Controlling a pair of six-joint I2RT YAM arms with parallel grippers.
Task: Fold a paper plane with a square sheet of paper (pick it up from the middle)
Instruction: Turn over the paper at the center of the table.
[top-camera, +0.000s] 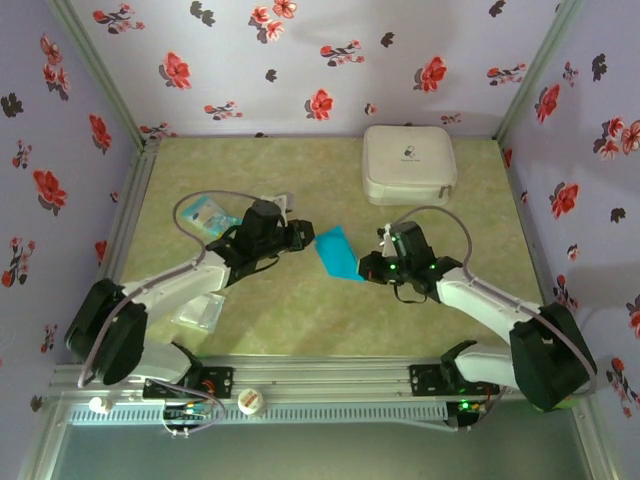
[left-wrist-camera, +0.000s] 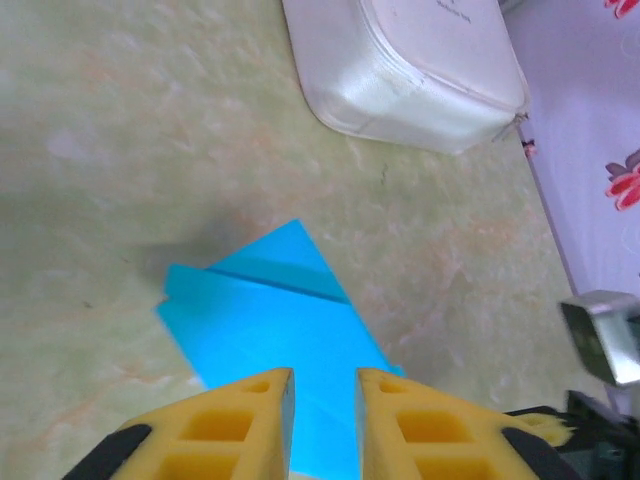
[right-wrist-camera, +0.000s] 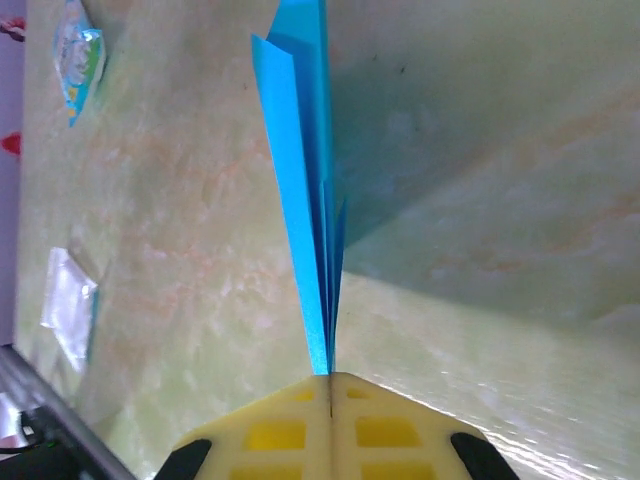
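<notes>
My right claw (right-wrist-camera: 330, 382) is pressed together, pinching the folded blue paper (right-wrist-camera: 305, 200) by its narrow end, so the paper stands on edge above the bench (right-wrist-camera: 480, 200). My left claw (left-wrist-camera: 323, 385) is slightly spread at its flat face. From above, the paper sits mid-frame between both claws.

I'm on a lab robot cell: floral-papered walls (top-camera: 300, 60) box the green table (top-camera: 300, 320) beyond left gripper (top-camera: 305, 238) and right gripper (top-camera: 366, 268), aluminium extrusion rail (top-camera: 330, 381) behind them.
</notes>
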